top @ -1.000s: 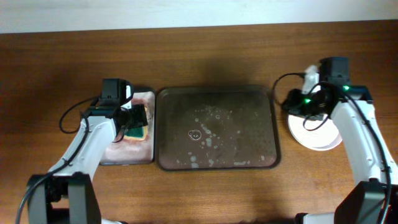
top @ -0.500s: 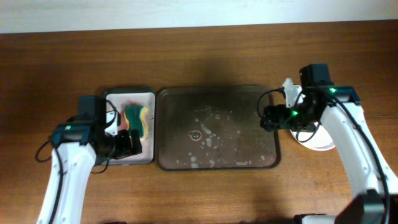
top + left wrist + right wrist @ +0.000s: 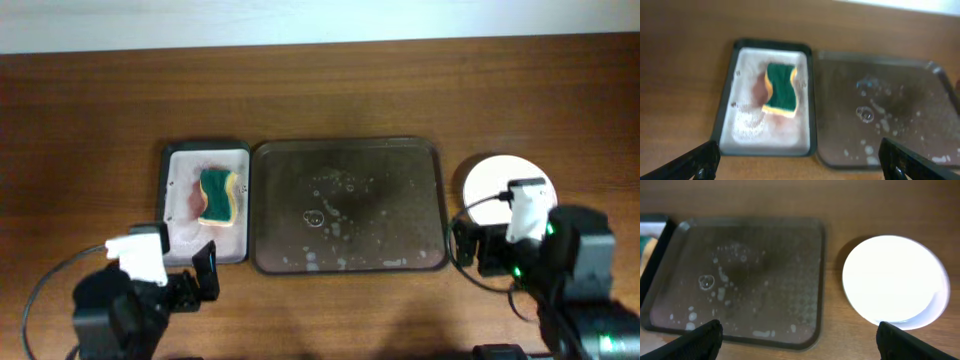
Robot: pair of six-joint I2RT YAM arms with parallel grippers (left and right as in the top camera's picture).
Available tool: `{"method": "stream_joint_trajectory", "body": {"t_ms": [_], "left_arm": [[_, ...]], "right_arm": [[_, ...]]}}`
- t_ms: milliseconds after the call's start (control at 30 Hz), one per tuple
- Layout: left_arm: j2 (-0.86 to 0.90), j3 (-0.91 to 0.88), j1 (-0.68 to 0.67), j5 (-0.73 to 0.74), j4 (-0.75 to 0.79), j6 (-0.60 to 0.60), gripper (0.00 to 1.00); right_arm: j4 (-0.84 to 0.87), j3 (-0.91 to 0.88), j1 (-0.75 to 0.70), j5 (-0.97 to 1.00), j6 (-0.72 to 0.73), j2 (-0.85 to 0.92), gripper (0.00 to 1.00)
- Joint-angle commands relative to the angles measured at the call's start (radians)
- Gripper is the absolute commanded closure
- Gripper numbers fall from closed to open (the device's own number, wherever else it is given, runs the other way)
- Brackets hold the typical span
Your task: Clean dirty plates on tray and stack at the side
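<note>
The dark brown tray (image 3: 345,150) lies mid-table with no plate on it, only wet drops and streaks (image 3: 715,282). The plates (image 3: 492,180) sit stacked on the table just right of the tray; the top one (image 3: 892,280) is plain white, with a second rim showing beneath it. My left gripper (image 3: 192,276) hovers open near the front edge, below the sponge tray, its dark fingertips (image 3: 700,161) far apart and holding nothing. My right gripper (image 3: 478,250) hangs open in front of the plates with nothing between its fingertips (image 3: 905,344).
A black-rimmed sponge tray (image 3: 175,195) stands left of the brown tray, with a green-and-yellow sponge (image 3: 218,196) lying in pinkish foam (image 3: 747,127). Both arms' bodies fill the front corners. Cables trail beside each wrist.
Both arms have drawn back toward the front edge and opened. The left one left the sponge in its tray; the right one came off the plate stack.
</note>
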Motion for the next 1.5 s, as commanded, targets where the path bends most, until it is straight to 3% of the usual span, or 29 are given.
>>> {"method": "stream_joint_trajectory", "body": {"t_ms": [0,800,933,1200,1467], "left_arm": [[-0.063,-0.016,0.004,0.007,-0.014,0.019,0.01],[-0.067,-0.017,0.004,0.007,-0.021,0.019,0.01],[-0.067,-0.017,0.004,0.007,-0.021,0.019,0.0],[-0.067,-0.017,0.004,0.007,-0.021,0.019,0.01],[-0.067,-0.017,0.004,0.007,-0.021,0.019,0.01]], "right_arm": [[-0.013,-0.014,-0.003,0.039,0.003,-0.096,0.01],[0.013,-0.017,-0.002,0.076,0.0,-0.159,0.01],[0.146,-0.079,-0.002,0.072,0.0,-0.236,0.01],[0.583,-0.429,0.042,0.05,0.0,-0.52,0.01],[0.988,-0.734,0.046,0.062,0.003,-0.686,0.01]]}}
